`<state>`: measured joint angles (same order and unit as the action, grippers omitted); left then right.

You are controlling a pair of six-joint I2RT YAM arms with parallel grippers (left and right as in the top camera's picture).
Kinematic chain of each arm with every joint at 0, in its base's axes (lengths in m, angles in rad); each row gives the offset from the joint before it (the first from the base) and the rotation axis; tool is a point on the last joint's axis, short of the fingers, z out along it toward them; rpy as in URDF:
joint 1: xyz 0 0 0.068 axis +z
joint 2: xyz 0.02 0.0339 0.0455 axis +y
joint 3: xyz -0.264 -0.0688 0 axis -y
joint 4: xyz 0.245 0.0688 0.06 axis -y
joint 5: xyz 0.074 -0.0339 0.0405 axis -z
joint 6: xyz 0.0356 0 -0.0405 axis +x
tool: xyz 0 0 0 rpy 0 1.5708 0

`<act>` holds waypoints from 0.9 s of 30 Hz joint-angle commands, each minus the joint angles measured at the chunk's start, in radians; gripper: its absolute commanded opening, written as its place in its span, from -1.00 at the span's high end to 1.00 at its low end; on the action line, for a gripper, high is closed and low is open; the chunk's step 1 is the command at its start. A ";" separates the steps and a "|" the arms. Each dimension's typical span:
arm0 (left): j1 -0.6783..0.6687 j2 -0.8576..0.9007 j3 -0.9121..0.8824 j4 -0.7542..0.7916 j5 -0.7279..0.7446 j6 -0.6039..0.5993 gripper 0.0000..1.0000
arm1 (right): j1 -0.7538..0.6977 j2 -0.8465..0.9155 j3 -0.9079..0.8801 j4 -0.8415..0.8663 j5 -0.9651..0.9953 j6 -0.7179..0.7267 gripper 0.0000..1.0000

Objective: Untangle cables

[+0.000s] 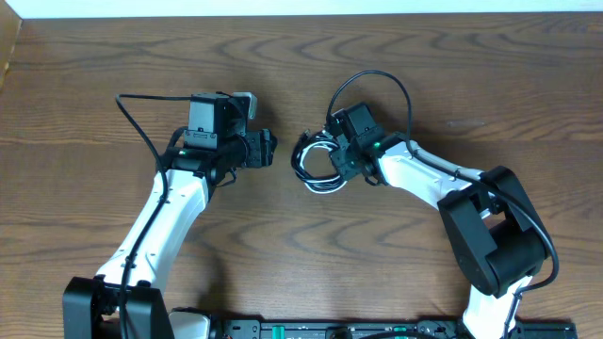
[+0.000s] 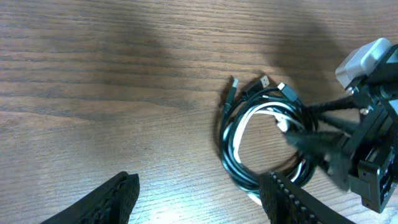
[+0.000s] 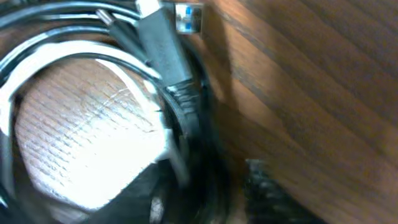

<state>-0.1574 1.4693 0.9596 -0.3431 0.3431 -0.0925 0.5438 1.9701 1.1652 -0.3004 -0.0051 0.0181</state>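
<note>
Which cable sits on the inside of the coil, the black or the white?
The white cable: its loop lies innermost, while the black cable runs around the outside of it.

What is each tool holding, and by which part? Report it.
Left tool: nothing, jaws open, apart from the cables. Right tool: at the cables' edge, blurred; a hold cannot be told.
</note>
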 commanded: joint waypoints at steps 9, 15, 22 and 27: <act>0.003 -0.005 -0.007 -0.017 0.066 0.006 -0.36 | 0.001 -0.102 0.021 -0.019 0.050 0.068 0.98; 0.003 0.008 -0.008 -0.011 0.180 0.006 -0.44 | -0.017 -0.301 0.026 -0.075 0.129 0.135 0.98; 0.003 0.032 -0.009 0.049 0.428 0.006 -0.57 | -0.072 -0.473 0.026 -0.144 0.063 0.161 0.98; -0.001 0.034 -0.009 0.132 0.568 0.006 -0.62 | -0.085 -0.498 0.026 -0.175 0.008 0.169 0.98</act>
<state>-0.1574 1.4944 0.9577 -0.2375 0.7624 -0.0929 0.4648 1.4826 1.1786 -0.4660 0.0593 0.1612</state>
